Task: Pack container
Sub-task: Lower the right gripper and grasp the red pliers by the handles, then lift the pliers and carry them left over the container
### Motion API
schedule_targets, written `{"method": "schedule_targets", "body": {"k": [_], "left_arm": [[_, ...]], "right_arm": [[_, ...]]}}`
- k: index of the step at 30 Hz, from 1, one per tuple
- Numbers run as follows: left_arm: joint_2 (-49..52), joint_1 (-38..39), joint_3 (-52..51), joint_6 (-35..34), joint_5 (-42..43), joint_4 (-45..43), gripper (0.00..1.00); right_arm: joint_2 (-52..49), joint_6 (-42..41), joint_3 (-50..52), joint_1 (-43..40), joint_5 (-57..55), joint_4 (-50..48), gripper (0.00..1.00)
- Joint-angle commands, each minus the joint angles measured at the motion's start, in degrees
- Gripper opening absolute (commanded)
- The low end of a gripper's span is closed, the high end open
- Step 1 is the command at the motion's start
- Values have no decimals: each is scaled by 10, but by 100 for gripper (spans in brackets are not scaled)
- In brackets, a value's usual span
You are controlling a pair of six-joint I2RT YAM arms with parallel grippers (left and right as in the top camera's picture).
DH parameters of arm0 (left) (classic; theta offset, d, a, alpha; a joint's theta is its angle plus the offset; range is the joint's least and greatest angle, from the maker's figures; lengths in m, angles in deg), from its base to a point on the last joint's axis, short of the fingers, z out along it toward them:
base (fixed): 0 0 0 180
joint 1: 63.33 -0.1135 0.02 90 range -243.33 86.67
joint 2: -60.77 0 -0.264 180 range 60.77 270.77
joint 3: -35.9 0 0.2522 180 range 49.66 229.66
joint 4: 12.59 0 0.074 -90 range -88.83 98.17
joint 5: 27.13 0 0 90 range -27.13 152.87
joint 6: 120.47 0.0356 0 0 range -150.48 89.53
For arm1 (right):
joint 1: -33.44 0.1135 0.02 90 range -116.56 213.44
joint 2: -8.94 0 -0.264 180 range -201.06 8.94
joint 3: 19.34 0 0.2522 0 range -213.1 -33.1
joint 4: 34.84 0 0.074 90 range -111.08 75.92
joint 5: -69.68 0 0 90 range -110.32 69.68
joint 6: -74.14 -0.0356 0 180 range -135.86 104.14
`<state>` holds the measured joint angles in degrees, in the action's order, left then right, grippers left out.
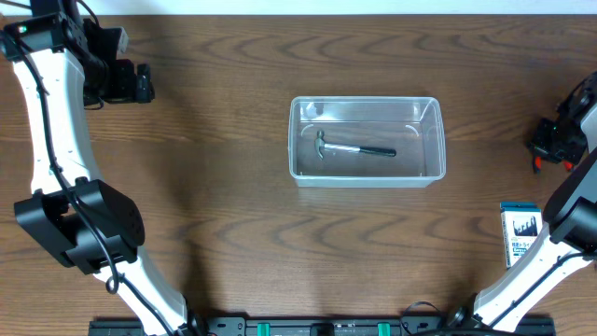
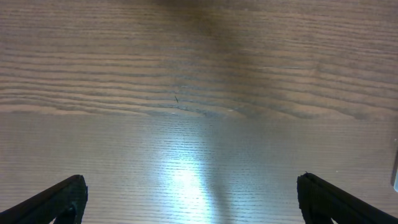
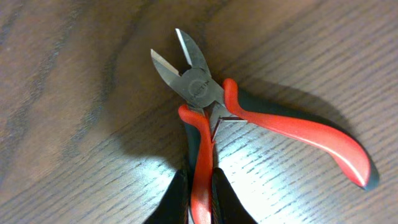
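Looking through the right wrist camera, you get what the overhead cannot give you: a pair of diagonal cutters (image 3: pixel 199 87) on the wooden table (image 3: pixel 62 93), blades parted and pointing away from the lens, red-and-dark handles splayed. Your right gripper (image 3: pixel 201 202) is clamped tight on the nearer handle, with a dark finger (image 3: pixel 176 200) pressed against each side of it. The other handle sweeps out free to the right. From above, that same grip is only a dark lump with a speck of red at the table's right edge.

The overhead gives you the layout instead. The container (image 1: pixel 366 140) sits near the middle of the table, well apart from both grippers. A small hammer (image 1: pixel 353 148) lies flat inside it, metal head to the left and dark grip to the right. A blue-and-white card pack (image 1: pixel 520 233) lies near the front right, partly covered by the right arm.

Your left arm runs up the left side to the far corner, where the left gripper (image 1: pixel 142 82) points toward the table's middle. Its wrist view shows two dark fingertips (image 2: pixel 62 199) in the bottom corners, spread wide with nothing between them, over bare wood and a patch of glare.

The right arm is cut off by the frame's edge in the overhead. You cannot tell whether the cutters rest on the wood or sit just off it.
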<state>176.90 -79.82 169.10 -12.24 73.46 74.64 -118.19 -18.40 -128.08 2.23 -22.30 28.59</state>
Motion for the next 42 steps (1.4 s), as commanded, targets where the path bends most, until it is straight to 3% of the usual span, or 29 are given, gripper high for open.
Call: {"method": "schedule_targets", "body": {"k": [1,7,12,24,27,35,42], "left_arm": [[7,-2,-4,-1,7,2,98],[7,-2,-4,-1,7,2,98],[7,-2,-4,-1,7,2,98],[7,-2,-4,-1,7,2,98],[7,-2,-4,-1,7,2,98],[7,-2,-4,-1,7,2,98],[7,-2,-4,-1,7,2,98]], "right_arm": [[-12,-4,-16,5,19,1,1],[-10,-2,-78,13,40,44,1],[-10,57,-209,39,43,142,1],[-10,326,-502,192,164,432,1],[-10,374,-528,244,164,476,1],[-7,374,-525,370,161,476,1],[-7,399,-514,459,73,477,1]]}}
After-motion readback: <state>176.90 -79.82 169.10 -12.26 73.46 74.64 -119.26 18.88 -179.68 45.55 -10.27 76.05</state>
